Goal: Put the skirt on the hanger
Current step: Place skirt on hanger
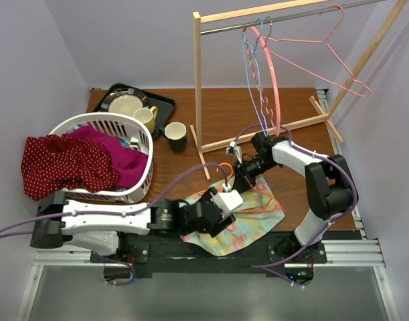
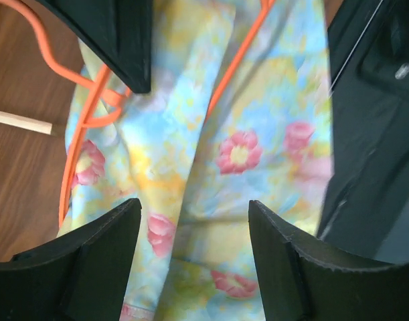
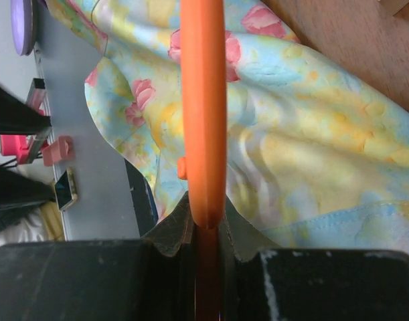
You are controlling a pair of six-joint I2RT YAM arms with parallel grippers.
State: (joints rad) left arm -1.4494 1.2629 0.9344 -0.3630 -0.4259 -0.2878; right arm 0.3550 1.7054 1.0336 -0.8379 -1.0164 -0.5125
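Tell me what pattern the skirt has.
The skirt has pink flowers on pale blue and yellow; it shows clearest in the left wrist view.

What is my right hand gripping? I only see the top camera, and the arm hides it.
Observer: The right hand is shut on the orange hanger; its wrist view shows it.
Operator: And the left hand?
Observer: The left hand is open over the floral skirt, with nothing between its fingers.
Operator: Is the hanger inside the skirt?
Observer: Not visibly. In the left wrist view one hanger bar lies on top of the fabric.
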